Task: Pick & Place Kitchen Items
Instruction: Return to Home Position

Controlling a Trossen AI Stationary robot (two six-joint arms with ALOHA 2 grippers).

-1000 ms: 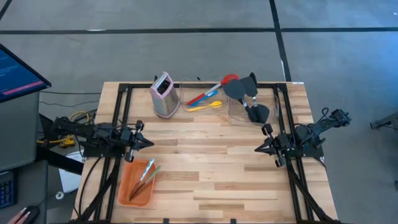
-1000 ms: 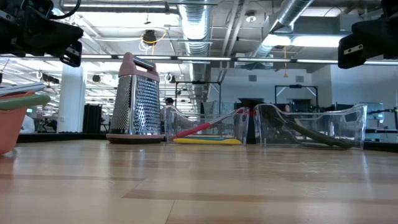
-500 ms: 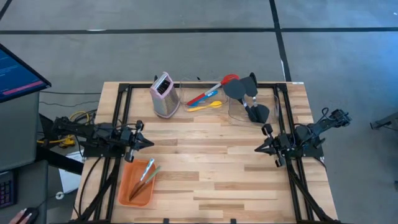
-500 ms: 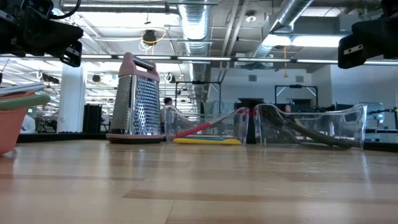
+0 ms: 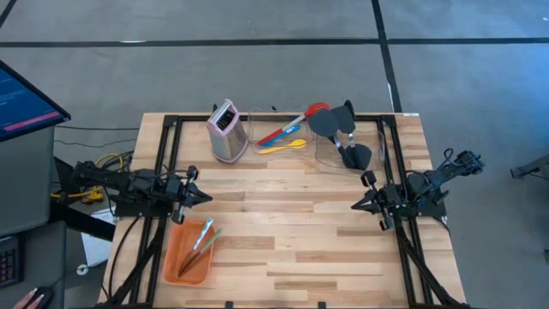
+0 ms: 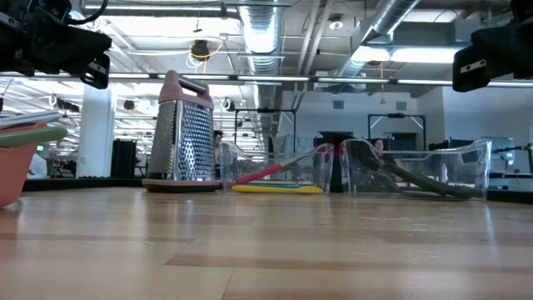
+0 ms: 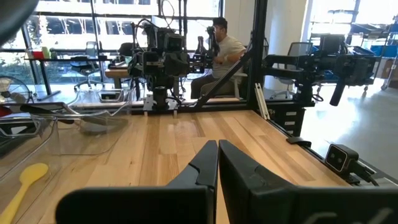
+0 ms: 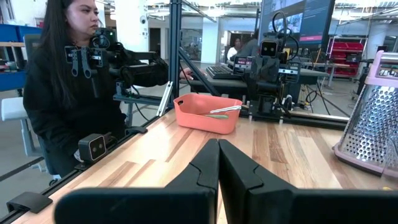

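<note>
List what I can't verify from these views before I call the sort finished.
- Thin tools in the orange tray: too small to count in the high view; the low view's left edge cuts the tray.
- Black spatulas in the right bin: overlapping from above, smeared behind the clear wall in the low view; count unclear.
- Under the red spoon: covered by it in the high view.

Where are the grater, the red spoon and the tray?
grater [image 5: 226,133], high view, on its body.
red spoon [image 5: 274,136], high view, on its handle.
tray [image 5: 177,242], high view, on its bare floor.
</note>
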